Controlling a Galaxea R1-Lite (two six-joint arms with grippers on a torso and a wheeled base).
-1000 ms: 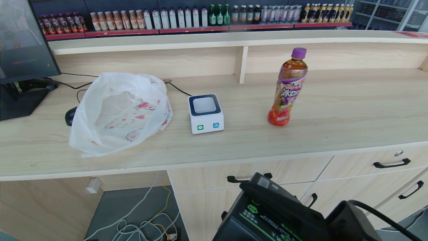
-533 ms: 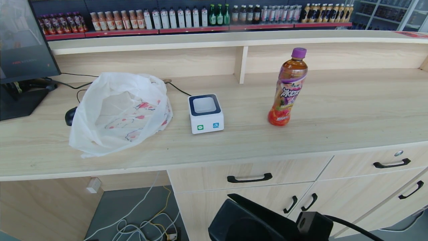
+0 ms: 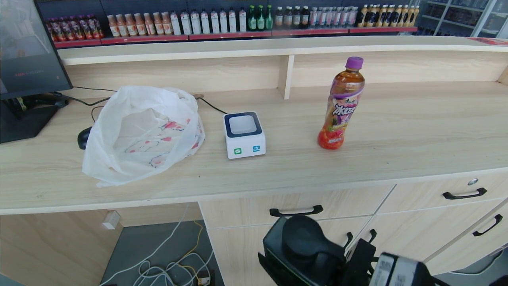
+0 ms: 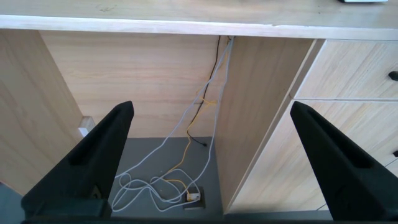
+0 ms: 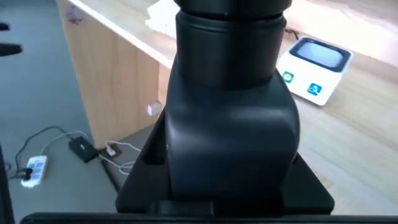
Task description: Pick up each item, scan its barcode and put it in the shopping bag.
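A tea bottle (image 3: 341, 104) with a purple cap stands upright on the wooden counter (image 3: 416, 131), right of centre. The white scanner box (image 3: 244, 134) sits mid-counter and shows again as the scanner box (image 5: 314, 65) in the right wrist view. To its left lies the open white shopping bag (image 3: 141, 135). My left gripper (image 4: 211, 162) is open and holds nothing; it sits below the counter, facing the cable-strewn gap. My right arm (image 3: 313, 250) hangs low in front of the drawers, well short of the bottle.
A monitor (image 3: 27, 51) and a black mouse (image 3: 83, 138) sit at the counter's left end. A raised shelf (image 3: 285, 45) runs along the back, with drink racks behind it. Drawers with black handles (image 3: 464, 194) lie under the counter. Cables (image 4: 180, 180) cover the floor.
My right arm has turned and shifted at the bottom of the head view, now showing the round black thing in its gripper. Bottle, scanner and bag have not moved.
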